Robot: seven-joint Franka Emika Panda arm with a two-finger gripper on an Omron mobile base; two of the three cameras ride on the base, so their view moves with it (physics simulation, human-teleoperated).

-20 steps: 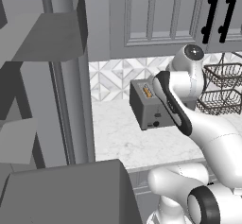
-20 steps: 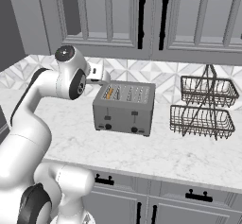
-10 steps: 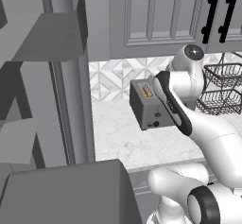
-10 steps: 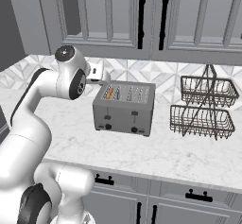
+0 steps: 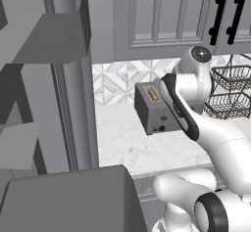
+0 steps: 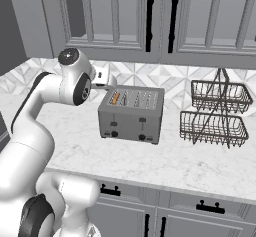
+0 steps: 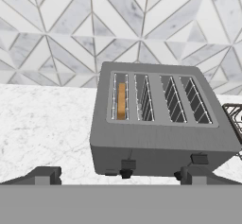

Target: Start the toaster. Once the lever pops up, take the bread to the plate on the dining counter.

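The gripper (image 7: 115, 176) hangs with its jaws spread wide and nothing between them, its 2 dark fingertips (image 7: 45, 175) low in the hand view, nearer than the toaster's front.

Beneath lies a white marble counter (image 6: 200, 163) with faint grey veins, its pale front edge running above grey drawers (image 6: 200, 216). Bare marble lies in front of the toaster and to its left.

The toaster (image 6: 131, 114) stands upright on this counter, near the back wall. Its long axis runs along the wall, the knobbed front face towards the counter's front edge. In the hand view it shows 4 slots, and the bread (image 7: 121, 99) stands on edge in the leftmost one.

To its right, apart from it, stands a 2-tier wire basket (image 6: 215, 115). Behind is a grey-and-white diamond tile backsplash (image 7: 61, 34), with grey wall cabinets (image 6: 165, 21) above.
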